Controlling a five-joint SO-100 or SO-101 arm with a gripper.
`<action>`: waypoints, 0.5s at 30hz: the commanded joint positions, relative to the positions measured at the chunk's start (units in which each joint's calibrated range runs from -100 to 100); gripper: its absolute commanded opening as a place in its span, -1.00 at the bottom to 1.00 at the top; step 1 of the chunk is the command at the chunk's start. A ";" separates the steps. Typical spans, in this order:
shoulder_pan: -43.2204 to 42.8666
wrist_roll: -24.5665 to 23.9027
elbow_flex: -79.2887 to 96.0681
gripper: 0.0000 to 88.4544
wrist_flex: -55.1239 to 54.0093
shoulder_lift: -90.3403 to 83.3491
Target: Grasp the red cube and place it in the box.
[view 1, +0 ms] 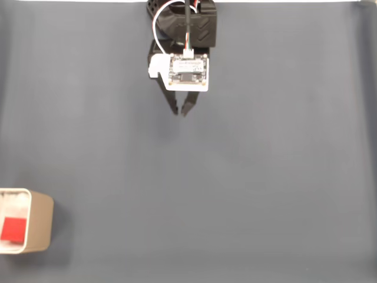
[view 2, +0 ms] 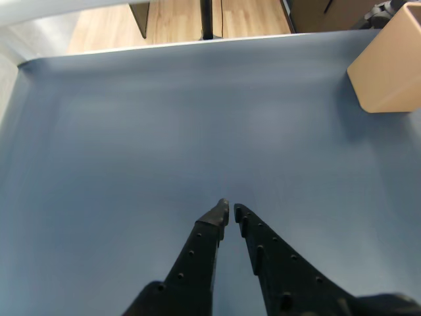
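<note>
Down at the lower left edge of the fixed view sits the box [view 1: 40, 227], open side up, its long axis running top to bottom of that view. Inside it lies the red cube [view 1: 13, 229], faces square with the walls. Well apart, near the top centre, the tool [view 1: 181, 112] hangs over the bare grey bench [view 1: 265, 177], tips nearly together and holding nothing. In the other view, the box [view 2: 388, 69] shows at far right.
</note>
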 commanded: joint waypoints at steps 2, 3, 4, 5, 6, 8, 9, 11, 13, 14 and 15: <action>-1.09 0.88 8.32 -1.00 -1.06 -8.39; -1.09 1.03 10.32 -1.00 -0.90 -10.04; -1.09 1.22 12.24 -1.00 -0.73 -11.77; -1.09 1.47 14.25 -1.00 -0.65 -13.42; -1.09 1.66 15.98 -1.00 -0.57 -15.24; -1.02 1.95 19.27 -1.00 0.33 -18.53; -1.02 2.05 20.91 -1.00 0.99 -20.09; -0.95 2.10 23.65 -1.00 2.55 -22.95; -0.80 2.15 25.93 -1.00 4.10 -25.73; -0.73 2.15 26.84 -1.00 4.76 -26.77; -0.59 2.10 27.57 -1.00 5.42 -27.72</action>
